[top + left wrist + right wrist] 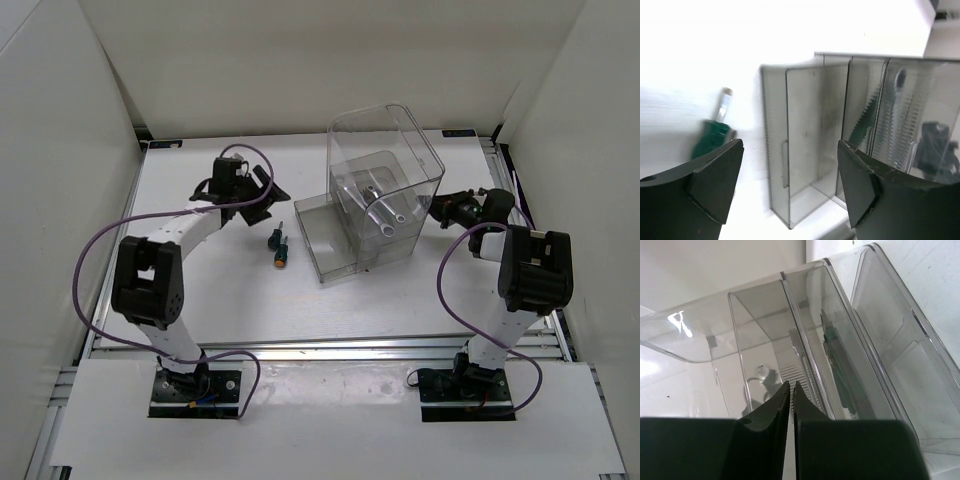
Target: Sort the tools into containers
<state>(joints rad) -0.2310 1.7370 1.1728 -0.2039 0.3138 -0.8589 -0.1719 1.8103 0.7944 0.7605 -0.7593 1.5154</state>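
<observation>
Left end effector (270, 197), released with jaws wide, hovers just upper-left of two stubby green- and orange-handled screwdrivers (281, 256) on the white surface (200, 290). Right end effector (440, 212) is clenched empty, right of the tall clear plastic bin (340, 255) holding silver wrenches (385, 205).

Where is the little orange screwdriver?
In the top view, the orange screwdriver lies on the table, left of centre. It is just left of the clear bin and right beside the green screwdriver.
</observation>
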